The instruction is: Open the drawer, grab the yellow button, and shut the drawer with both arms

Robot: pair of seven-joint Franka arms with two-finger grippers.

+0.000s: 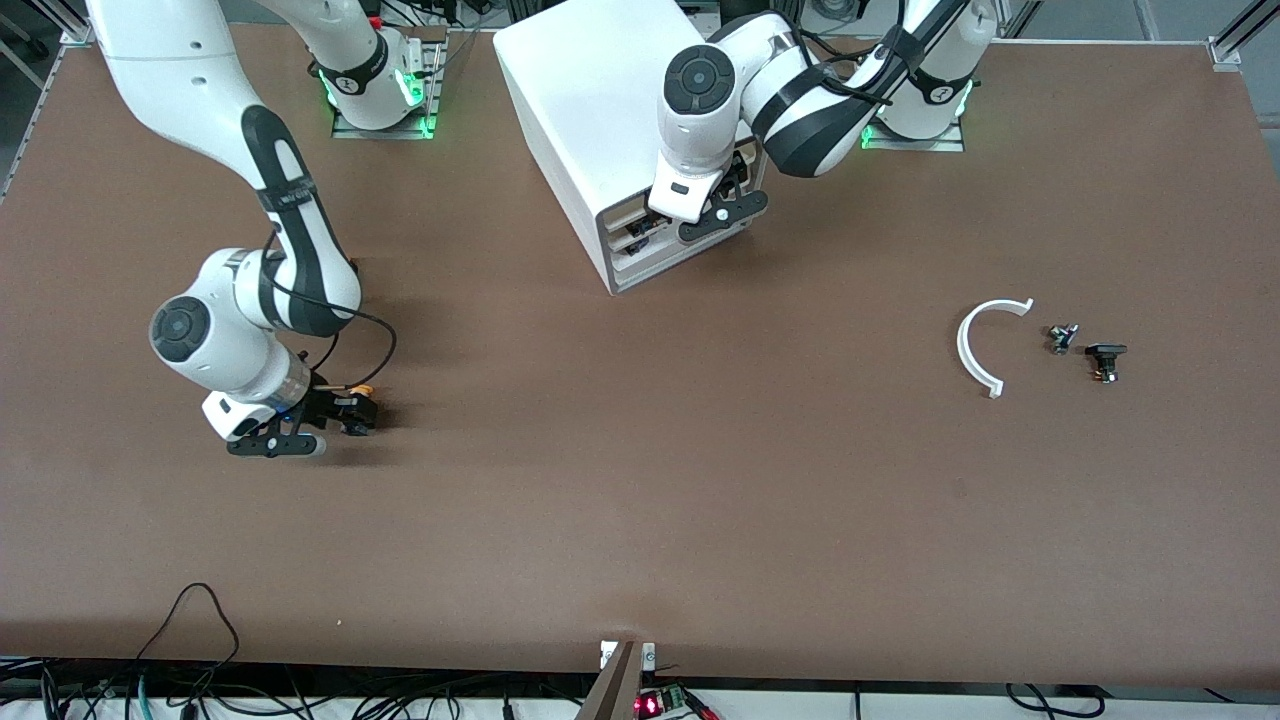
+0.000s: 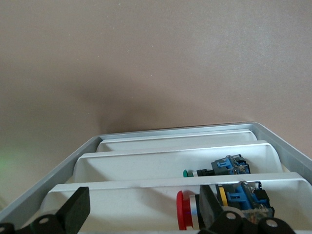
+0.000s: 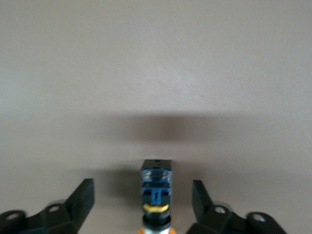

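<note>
The button [image 3: 156,197], with an orange-yellow cap and a black-and-blue body, lies on the brown table toward the right arm's end. It also shows in the front view [image 1: 360,396]. My right gripper [image 1: 348,414] is low over it and open [image 3: 143,185], a finger on each side and neither touching it. My left gripper [image 1: 712,216] is at the front of the white cabinet [image 1: 580,110]. It is open [image 2: 144,200] over the uppermost drawer [image 2: 122,207], with the two lower drawers stepped out under it. The drawer holds a red-capped button [image 2: 184,210] and blue parts.
A white curved arc piece [image 1: 983,345], a small metal part [image 1: 1062,337] and a small black-capped part [image 1: 1105,360] lie toward the left arm's end of the table. A green-capped part [image 2: 190,172] lies in a lower drawer. Cables hang along the table's near edge.
</note>
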